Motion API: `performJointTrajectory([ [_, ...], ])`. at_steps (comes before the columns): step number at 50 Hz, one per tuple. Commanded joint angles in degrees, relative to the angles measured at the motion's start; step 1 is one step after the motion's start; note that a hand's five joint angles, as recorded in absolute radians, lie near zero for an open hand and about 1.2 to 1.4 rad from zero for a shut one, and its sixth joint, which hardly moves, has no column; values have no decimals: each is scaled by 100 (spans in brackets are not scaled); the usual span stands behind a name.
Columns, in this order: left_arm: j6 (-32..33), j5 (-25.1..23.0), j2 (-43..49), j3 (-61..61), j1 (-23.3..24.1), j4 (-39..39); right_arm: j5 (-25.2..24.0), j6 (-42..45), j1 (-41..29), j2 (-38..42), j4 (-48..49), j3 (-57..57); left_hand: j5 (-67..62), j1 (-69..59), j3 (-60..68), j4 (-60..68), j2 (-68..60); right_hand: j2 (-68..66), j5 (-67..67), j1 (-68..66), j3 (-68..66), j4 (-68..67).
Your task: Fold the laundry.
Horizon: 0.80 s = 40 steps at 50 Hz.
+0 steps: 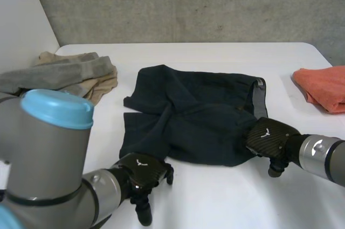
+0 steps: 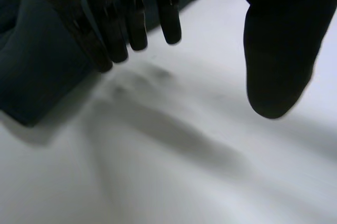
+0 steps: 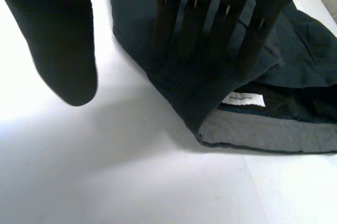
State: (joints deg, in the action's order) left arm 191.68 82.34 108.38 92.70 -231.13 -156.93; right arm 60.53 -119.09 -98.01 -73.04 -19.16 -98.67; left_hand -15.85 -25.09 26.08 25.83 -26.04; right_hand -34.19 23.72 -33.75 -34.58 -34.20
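We noted even, diffuse light in the head view: the tabletop [image 1: 226, 202] was bright white with no hard glare, and the concrete wall [image 1: 188, 2] was flatly lit. The dark shorts [image 1: 194, 116] read almost black, their folds faint. In the left wrist view the left hand [image 2: 131, 13] was nearly a silhouette. In the right wrist view the tabletop beside the right hand [image 3: 210, 23] washed out to white, and the shorts cast a soft shadow along their edge.
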Motion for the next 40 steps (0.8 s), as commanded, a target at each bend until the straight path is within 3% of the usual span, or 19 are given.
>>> performJointTrajectory([
  [1,124,625,676,-647,-257,-382,-155,-114,-113,404,1421,-74,875,798,-897,-872,894,1508,-1462,1465,1547,1510],
  [8,370,1118,1062,-1420,-406,-794,-85,-474,-315,808,2678,-39,1329,1252,-1351,-1327,1348,1628,-1581,1584,1667,1629],
  [17,801,1320,2029,-2624,-538,-795,398,-844,-649,1380,3778,251,1329,1253,-1351,-1327,1348,839,-792,795,878,840],
  [22,985,1522,2530,-3257,-407,-795,820,-1020,-799,1609,4253,454,1346,1269,-1368,-1343,1365,-1076,1123,-1120,-1037,-1075],
  [26,1292,1899,2864,-3723,-319,-865,1119,-1099,-887,1662,4420,577,1312,1236,-1334,-1310,1331,-4572,4619,-4616,-4533,-4571],
  [34,2101,2278,3260,-4155,-178,-1155,1278,-1450,-931,1092,4149,480,1077,1001,-1099,-1075,1096,-4581,4628,-4625,-4542,-4580],
  [38,2303,2348,3251,-4146,-151,-1471,1225,-1994,-949,362,3657,463,-784,-861,762,787,-765,-4581,4628,-4625,-4542,-4580],
  [40,2330,2375,3137,-4093,-151,-1664,1172,-2364,-922,-60,3340,506,-3874,-3950,3852,3876,-3855,-4581,4628,-4625,-4542,-4580],
])
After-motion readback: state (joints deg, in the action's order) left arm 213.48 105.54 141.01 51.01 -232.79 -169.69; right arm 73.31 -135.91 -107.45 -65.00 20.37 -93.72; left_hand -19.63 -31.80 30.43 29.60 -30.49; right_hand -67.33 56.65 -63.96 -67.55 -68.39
